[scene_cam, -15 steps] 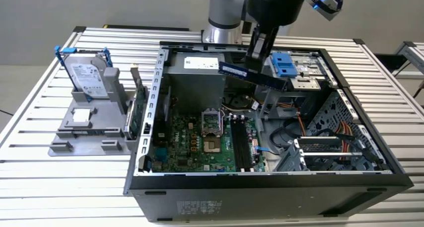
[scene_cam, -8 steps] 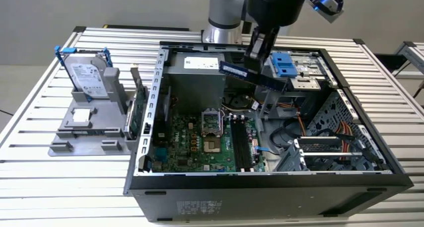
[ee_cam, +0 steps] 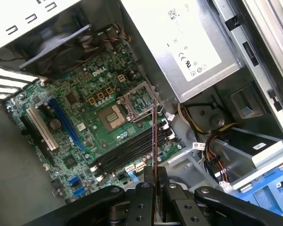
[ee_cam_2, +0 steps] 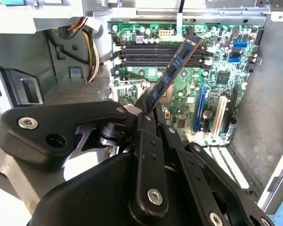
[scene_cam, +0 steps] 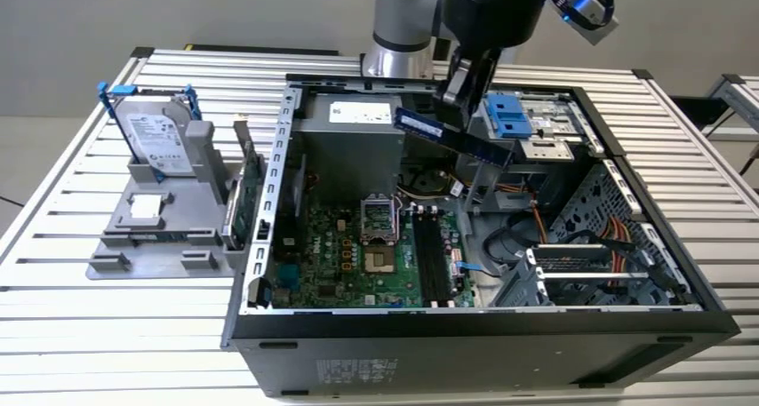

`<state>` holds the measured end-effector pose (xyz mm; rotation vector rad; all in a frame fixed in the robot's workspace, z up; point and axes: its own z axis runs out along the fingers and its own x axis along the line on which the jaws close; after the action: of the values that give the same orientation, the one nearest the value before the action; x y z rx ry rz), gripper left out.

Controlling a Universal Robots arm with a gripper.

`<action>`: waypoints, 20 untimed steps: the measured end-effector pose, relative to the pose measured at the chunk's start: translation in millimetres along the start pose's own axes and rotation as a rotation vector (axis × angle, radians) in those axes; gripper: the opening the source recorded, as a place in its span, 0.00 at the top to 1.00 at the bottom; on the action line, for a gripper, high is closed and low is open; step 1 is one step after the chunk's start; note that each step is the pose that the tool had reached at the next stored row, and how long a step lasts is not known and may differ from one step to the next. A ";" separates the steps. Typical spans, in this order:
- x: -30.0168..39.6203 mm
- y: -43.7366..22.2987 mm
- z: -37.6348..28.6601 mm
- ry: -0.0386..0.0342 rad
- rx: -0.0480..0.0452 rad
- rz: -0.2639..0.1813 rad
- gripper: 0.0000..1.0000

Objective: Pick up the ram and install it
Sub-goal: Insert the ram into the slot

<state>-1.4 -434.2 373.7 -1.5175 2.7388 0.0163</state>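
My gripper [scene_cam: 454,99] is clamped on the ram [scene_cam: 463,138], holding it over the open computer case [scene_cam: 475,335], not yet seated in the empty memory slots [scene_cam: 429,262].

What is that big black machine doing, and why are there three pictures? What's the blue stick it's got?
It is a robot arm working over an open computer case, which lies on a slatted metal table. The exterior view comes from a camera off the arm. The two wrist views come from cameras riding on the arm, looking past its black jaws. The jaws are shut on the ram, a thin blue memory stick, held in the air above the green motherboard. Beside the case, toward the exterior view's left, a silver hard drive stands in a grey holder.
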 end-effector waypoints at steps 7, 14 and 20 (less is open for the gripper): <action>-0.1 -0.2 0.0 -0.0003 0.0008 0.061 1.00; -0.1 -0.3 0.0 -0.0006 0.0017 0.127 1.00; -0.2 -0.3 0.0 -0.0008 0.0026 0.185 1.00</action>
<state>-1.1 -434.3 373.7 -1.2581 2.8663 0.0148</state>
